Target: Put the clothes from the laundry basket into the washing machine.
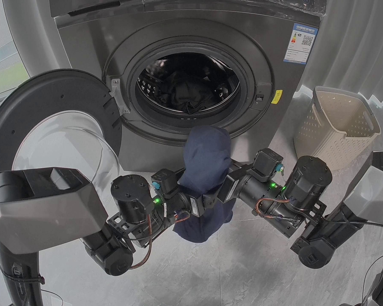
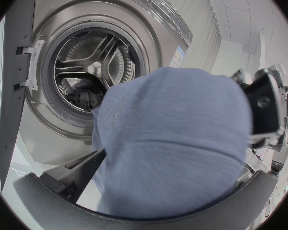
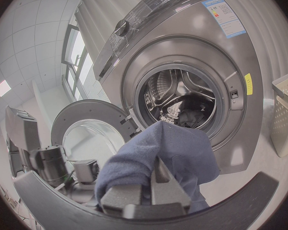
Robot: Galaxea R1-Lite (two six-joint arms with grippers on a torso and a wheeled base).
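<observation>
I judged the step needed a lift and a push toward 12 o'clock, high enough for the hanging tail to clear the door seal, with release only once deep in the drum. The blue garment sat just below the washing machine mouth, bulging to 12 o'clock above both grippers and drooping to 6. The right gripper pinched the cloth. The left gripper was open.
</observation>
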